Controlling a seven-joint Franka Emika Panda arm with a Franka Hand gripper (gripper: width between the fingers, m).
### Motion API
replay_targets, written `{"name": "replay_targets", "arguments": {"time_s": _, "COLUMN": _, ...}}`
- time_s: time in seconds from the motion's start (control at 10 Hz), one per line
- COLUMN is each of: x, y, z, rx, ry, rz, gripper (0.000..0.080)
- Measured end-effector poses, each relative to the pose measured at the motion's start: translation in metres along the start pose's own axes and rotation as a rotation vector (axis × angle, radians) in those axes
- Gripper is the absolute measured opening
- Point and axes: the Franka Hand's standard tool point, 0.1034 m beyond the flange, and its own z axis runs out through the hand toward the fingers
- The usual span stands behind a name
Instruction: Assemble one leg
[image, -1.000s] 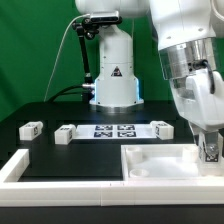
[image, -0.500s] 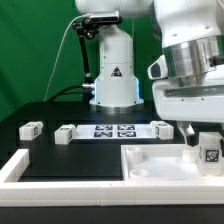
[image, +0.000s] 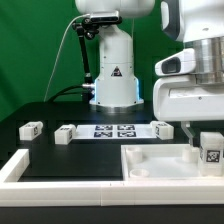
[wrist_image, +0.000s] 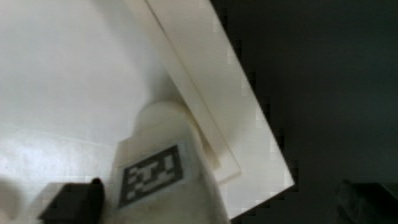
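Black warning triangle sign (image: 116, 73) showing on the white robot base (image: 116, 65), fiducial tags carrying no readable text

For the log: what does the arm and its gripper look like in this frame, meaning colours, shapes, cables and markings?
The arm is glossy white with rounded, cylindrical housings and grey bands at the seams. Its base is a white column bearing a black triangular warning mark, with a black cable looping from it. The gripper shows only dark, blocky fingers at the edge of the wrist view.

Even bright light; soft, blurry wrist view
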Motion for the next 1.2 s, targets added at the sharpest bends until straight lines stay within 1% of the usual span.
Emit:
{"name": "replay_targets", "arguments": {"time_s": 0.1, "x": 0.0024, "y": 0.0048, "z": -0.0003, "rx": -0.001, "ry": 0.001, "rz": -0.082, "gripper": 0.0649}}
{"name": "replay_targets", "arguments": {"time_s": 0.4, "x": 0.0042, "y": 0.0101, "z": -0.0002, "rx": -0.003, "ry": 0.001, "rz": -0.314, "gripper": 0.0649}}
{"name": "replay_targets", "arguments": {"time_s": 0.6, "x": 0.0041, "y": 0.0099, "z": -0.0001, "rx": -0.002, "ry": 0.001, "rz": -0.312, "gripper": 0.0637}}
{"name": "replay_targets", "arguments": {"time_s": 0.8, "x": 0.0043, "y": 0.0103, "z": -0.0002, "rx": -0.002, "ry": 0.001, "rz": -0.311, "gripper": 0.0285}}
{"name": "replay_targets", "arguments": {"time_s": 1.2, "x": 0.0045, "y": 0.0106, "z": -0.0002, "rx": -0.001, "ry": 0.001, "rz": -0.268, "gripper": 0.0290}}
